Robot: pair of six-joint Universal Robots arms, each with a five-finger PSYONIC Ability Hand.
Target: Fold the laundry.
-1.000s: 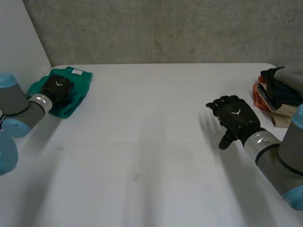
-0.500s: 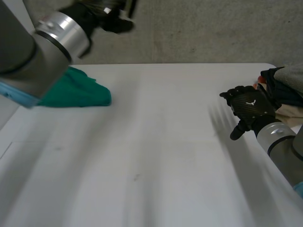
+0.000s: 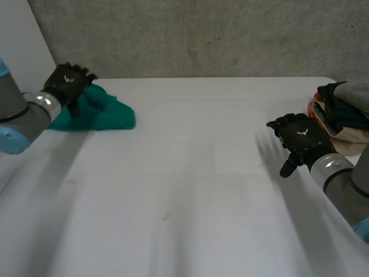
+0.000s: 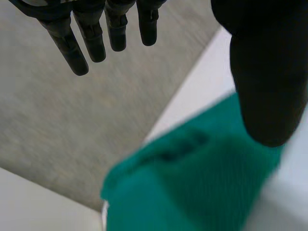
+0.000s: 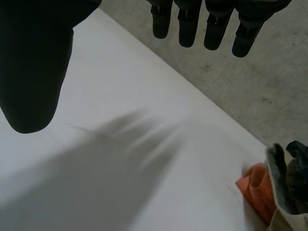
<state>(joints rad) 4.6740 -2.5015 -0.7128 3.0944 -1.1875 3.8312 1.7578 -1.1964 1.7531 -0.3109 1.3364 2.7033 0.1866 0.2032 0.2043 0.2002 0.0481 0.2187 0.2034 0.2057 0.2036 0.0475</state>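
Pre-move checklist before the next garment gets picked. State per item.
1. Left hand empty: ok, fingers straight above the green cloth, nothing held.
2. Left hand off the green cloth: cannot tell, contact is hidden.
3. Green cloth parked on the table at its far left corner: ok.
4. Right hand empty: ok, fingers straight over bare table.
5. Clothes pile near the right hand: ok, it sits just beyond that hand, apart from it.
6. Top garment of the pile separable: cannot tell.
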